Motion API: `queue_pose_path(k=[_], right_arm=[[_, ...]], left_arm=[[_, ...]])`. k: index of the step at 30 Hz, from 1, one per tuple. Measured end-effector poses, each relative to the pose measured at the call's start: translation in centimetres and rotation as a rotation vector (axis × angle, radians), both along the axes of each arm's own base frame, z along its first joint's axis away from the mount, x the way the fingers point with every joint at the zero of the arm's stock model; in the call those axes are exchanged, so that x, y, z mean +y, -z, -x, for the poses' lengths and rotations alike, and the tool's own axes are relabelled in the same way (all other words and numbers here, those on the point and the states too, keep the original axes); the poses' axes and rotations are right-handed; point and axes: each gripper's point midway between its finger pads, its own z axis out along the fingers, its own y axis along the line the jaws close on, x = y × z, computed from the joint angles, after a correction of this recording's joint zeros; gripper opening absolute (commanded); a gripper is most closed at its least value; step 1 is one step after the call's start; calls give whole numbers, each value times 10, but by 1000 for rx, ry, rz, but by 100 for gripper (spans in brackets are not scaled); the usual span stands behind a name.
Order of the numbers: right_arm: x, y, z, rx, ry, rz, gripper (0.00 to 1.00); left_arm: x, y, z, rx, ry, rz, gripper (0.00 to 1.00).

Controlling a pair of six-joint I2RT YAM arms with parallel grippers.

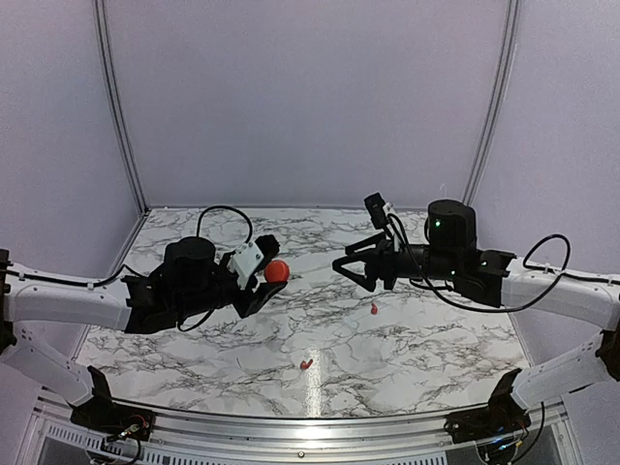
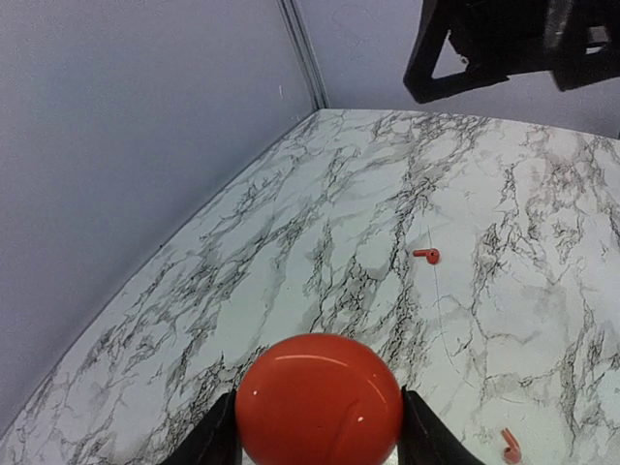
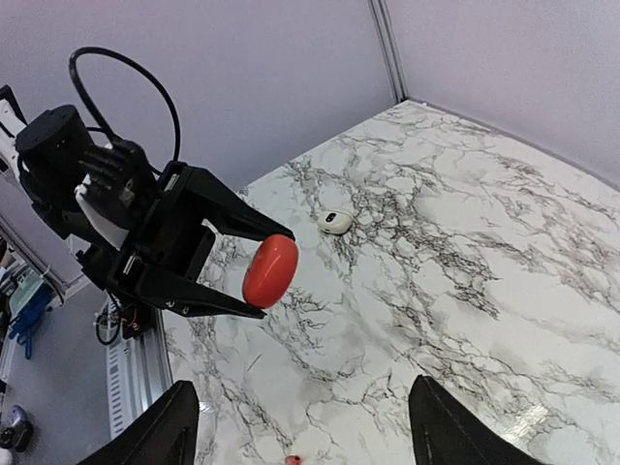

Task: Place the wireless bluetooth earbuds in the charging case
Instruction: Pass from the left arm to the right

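My left gripper is shut on the red round charging case and holds it above the table, lid closed. The case fills the bottom of the left wrist view and shows edge-on in the right wrist view. One tiny red earbud lies on the marble below my right gripper, and the other earbud lies nearer the front edge. Both show in the left wrist view, one earbud farther off and the other close. My right gripper is open and empty, raised, facing the case.
A small white object with a dark spot lies on the marble table beyond the case. Pale walls enclose the table at the back and sides. A metal rail runs along the front edge.
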Motion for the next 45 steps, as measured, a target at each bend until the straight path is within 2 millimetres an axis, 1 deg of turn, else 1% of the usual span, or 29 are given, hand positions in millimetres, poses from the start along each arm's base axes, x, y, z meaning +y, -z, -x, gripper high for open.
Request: queue_pose_path(k=[2,5,8,10,17,20,23,30,39,45], right_arm=[[3,-2,4,23,-24,-15,69],[6,-6,9,58,-54,-37,65],[12,-9,14,88,-86,-55,64],[16,-10,17,105,-103,-63,62],[36,-7,34,137,-172,-57,59],[43,-3,37,150,-188,-48,58],[46,1,40,162,-197,-41,56],[56,-2,39,156,-198,-76,52],[73,5,42,177,-215,-97,48],[77,2,41,171,-216,-113,41]], left_arm=[[-2,-8,15,-64,16,-7,33],[-8,-20,31,-155,24,-22,33],[-14,-27,42,-232,20,-51,33],[-14,-29,45,-268,10,-74,33],[-15,-29,49,-336,-18,-133,34],[-15,-27,49,-343,-31,-145,34],[-14,-31,49,-349,-51,-132,34],[-17,-43,49,-349,-83,-61,36],[-26,-42,55,-339,-88,-31,36],[-26,-42,55,-344,-109,-24,37]])
